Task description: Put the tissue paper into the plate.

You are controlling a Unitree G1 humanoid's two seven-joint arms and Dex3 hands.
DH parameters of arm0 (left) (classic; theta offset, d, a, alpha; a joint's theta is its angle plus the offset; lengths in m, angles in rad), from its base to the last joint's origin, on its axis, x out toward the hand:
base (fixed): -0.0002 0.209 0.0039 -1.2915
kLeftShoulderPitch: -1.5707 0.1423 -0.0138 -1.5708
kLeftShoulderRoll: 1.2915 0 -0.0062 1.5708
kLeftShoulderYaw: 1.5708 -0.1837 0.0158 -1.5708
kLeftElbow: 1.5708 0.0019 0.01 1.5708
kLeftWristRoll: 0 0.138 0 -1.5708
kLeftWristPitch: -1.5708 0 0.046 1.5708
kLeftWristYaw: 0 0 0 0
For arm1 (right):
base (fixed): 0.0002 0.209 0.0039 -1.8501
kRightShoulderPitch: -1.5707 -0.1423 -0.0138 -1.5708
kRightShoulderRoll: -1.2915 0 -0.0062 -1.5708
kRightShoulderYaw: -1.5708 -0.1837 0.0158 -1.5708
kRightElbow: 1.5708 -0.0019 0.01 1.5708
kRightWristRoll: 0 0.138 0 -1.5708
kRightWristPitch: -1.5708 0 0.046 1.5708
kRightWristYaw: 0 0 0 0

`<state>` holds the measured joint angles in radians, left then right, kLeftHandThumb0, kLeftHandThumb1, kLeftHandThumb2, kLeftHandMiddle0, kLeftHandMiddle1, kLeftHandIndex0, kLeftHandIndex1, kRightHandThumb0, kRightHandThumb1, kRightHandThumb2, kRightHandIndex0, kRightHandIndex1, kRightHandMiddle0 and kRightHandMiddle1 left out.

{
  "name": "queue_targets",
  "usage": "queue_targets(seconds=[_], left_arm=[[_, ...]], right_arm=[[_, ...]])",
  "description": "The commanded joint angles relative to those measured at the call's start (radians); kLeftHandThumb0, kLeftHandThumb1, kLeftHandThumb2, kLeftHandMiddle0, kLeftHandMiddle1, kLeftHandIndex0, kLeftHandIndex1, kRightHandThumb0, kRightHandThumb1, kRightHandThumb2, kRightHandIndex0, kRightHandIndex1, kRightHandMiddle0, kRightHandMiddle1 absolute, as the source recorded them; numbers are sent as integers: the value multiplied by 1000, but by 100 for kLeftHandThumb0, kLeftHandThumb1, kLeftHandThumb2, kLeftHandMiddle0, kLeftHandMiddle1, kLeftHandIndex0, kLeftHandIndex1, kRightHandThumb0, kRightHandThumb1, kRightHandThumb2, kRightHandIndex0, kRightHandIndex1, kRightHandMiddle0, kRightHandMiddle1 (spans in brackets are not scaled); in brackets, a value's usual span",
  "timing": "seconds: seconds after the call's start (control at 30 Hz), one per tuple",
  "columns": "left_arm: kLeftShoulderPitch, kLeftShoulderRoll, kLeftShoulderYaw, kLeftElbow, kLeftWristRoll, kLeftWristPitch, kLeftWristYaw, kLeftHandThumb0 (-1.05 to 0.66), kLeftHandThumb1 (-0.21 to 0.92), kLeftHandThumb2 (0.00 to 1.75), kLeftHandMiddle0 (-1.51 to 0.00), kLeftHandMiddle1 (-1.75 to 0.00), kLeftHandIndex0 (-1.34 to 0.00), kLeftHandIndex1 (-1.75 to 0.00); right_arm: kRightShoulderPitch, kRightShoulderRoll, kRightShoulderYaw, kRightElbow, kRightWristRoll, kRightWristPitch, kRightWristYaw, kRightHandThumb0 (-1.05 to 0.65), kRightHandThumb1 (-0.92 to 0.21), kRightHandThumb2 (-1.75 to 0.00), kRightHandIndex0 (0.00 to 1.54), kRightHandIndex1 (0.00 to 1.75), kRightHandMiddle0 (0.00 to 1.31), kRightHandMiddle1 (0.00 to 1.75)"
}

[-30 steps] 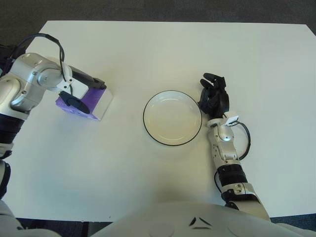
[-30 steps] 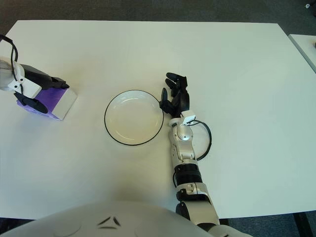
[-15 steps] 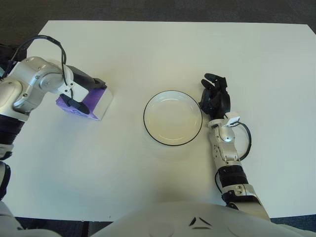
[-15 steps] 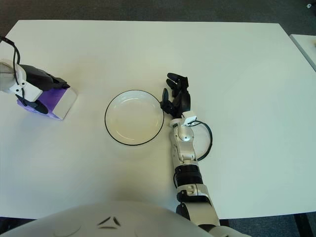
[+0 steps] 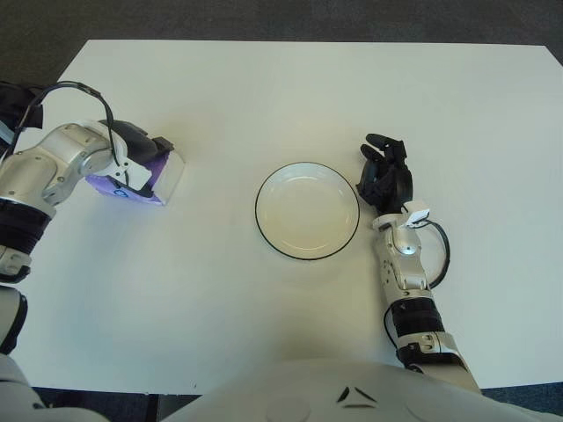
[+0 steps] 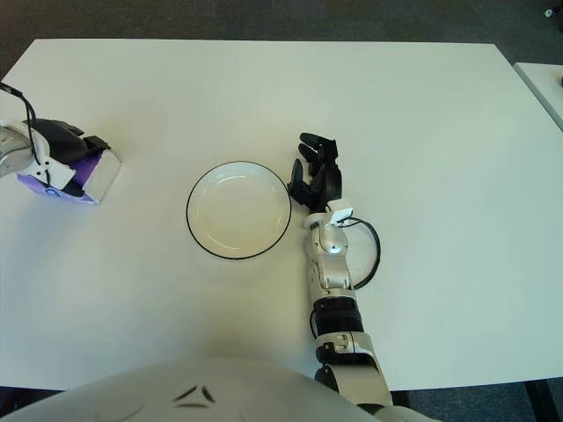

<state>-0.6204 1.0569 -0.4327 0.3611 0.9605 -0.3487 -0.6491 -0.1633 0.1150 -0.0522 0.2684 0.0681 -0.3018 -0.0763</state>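
The tissue pack (image 5: 169, 176), purple with a white end, is at the left of the white table. My left hand (image 5: 132, 163) is open around it, fingers over the top and thumb below, and the pack rests on the table between them. The pack also shows in the right eye view (image 6: 99, 175). The white plate with a dark rim (image 5: 258, 211) stands empty at the table's middle, well to the right of the pack. My right hand (image 5: 385, 170) rests on the table just right of the plate with its fingers relaxed, holding nothing.
The white table (image 5: 290, 97) reaches to its far edge at the top, with dark floor beyond. A black cable loops beside my right forearm (image 5: 400, 264).
My left hand has drawn the tissue pack a little to the left. The right hand and the plate have not moved.
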Motion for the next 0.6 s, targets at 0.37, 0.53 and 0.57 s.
queue_targets(seconds=[0.37,0.53,0.57], left_arm=[[61,-81,-129,156,94,4,57,-104,92,22,-14,0,0,-49],[59,-104,-142,193,98,18,91,-104,92,20,-17,-2,0,-56],[58,-106,-144,198,98,19,95,-104,92,20,-18,-2,0,-57]], right_arm=[[101,0,-33,46,25,108,-6,-42,-68,-92,29,83,12,122],[106,-2,-36,36,29,112,5,-41,-68,-93,30,83,12,122],[107,-2,-37,34,29,112,8,-41,-68,-93,30,83,12,122]])
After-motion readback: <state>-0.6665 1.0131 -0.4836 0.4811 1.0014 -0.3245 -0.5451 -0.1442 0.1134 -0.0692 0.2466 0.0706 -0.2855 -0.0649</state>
